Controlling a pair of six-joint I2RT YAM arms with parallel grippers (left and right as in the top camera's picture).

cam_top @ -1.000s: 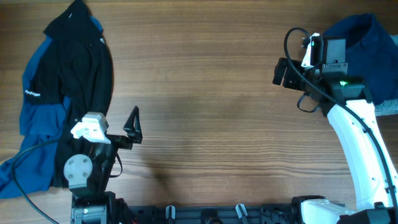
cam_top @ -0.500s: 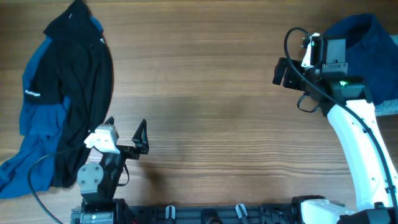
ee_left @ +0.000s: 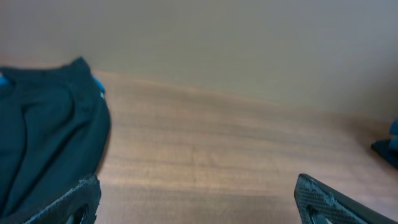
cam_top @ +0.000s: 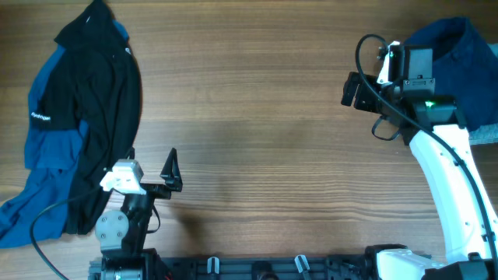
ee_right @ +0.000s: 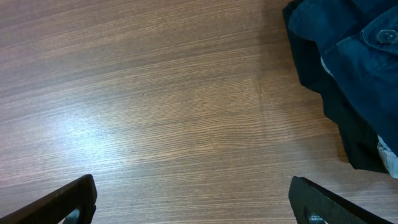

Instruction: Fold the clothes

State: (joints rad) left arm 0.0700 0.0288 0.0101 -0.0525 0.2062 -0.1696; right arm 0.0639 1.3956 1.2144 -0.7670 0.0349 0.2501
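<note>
L tool pulled back beside jacket, released; R tool unmoved, released.

left fingers: spread wide, holding nothing | right fingers: spread wide, holding nothing

One black-and-blue jacket, one heap of blue clothes, two tools, left tool, right tool, one table.

Jacket at table's left edge, shorts at far right corner
</note>
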